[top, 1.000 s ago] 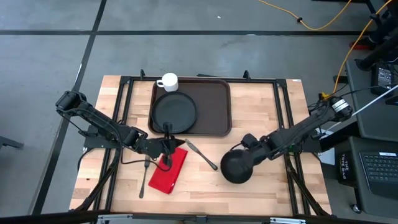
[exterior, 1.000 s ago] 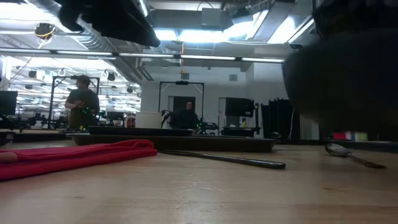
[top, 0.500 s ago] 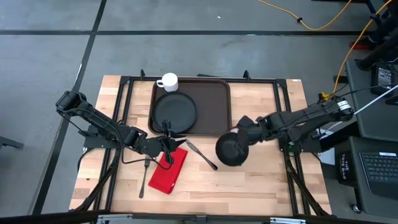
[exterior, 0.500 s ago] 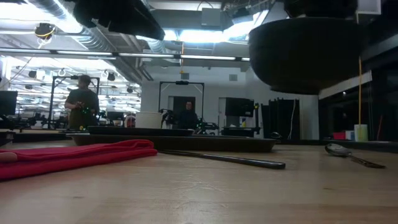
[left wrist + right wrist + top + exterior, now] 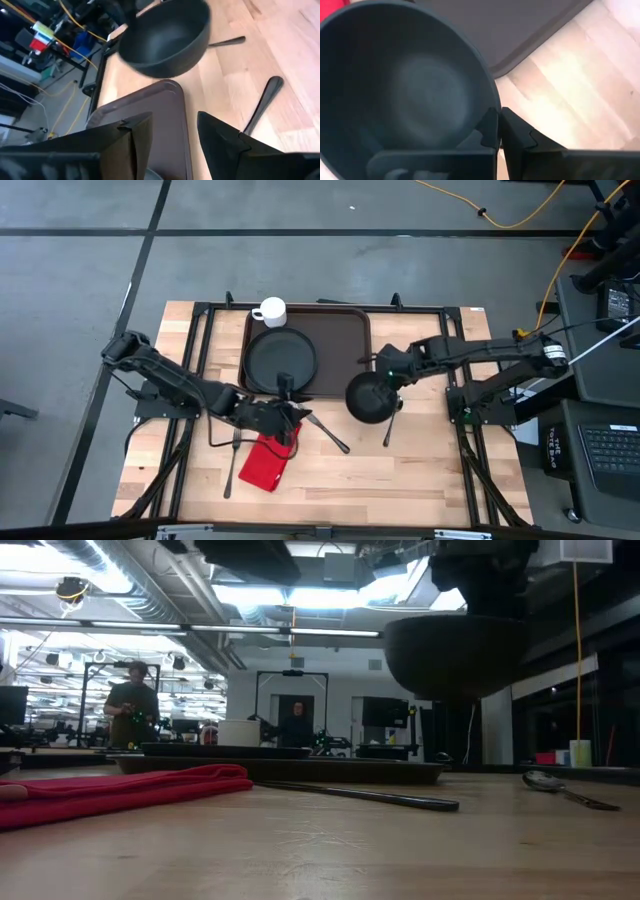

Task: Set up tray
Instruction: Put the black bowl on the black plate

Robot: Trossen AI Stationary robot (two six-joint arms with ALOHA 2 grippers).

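The dark brown tray [image 5: 340, 345] lies at the table's far middle, with a round black plate [image 5: 282, 360] on it and a white mug [image 5: 270, 311] at its far left corner. My right gripper [image 5: 384, 378] is shut on a black bowl [image 5: 367, 399], which hangs in the air just off the tray's near right corner. My left gripper [image 5: 172, 135] stands open above the far end of the red napkin [image 5: 265, 463], near the tray's near edge, with nothing between its fingers. My right gripper pinches the bowl's rim [image 5: 492, 107], one finger inside the bowl and one outside. It comes from the table's right side, slanting down. The bowl [image 5: 455, 655] sits mouth up, about level, lifted clear of the table.
A fork [image 5: 232, 465] lies left of the napkin and a knife [image 5: 328, 432] right of it. A spoon [image 5: 390, 426] lies near the bowl's shadow. Black frame rails run along the table's left and right sides. People stand in the room behind.
My right gripper has carried the bowl up and toward the table's far left, from the near right toward the tray's corner, uncovering the spoon. My left gripper has shifted a little toward the table's right edge, above the napkin's far end.
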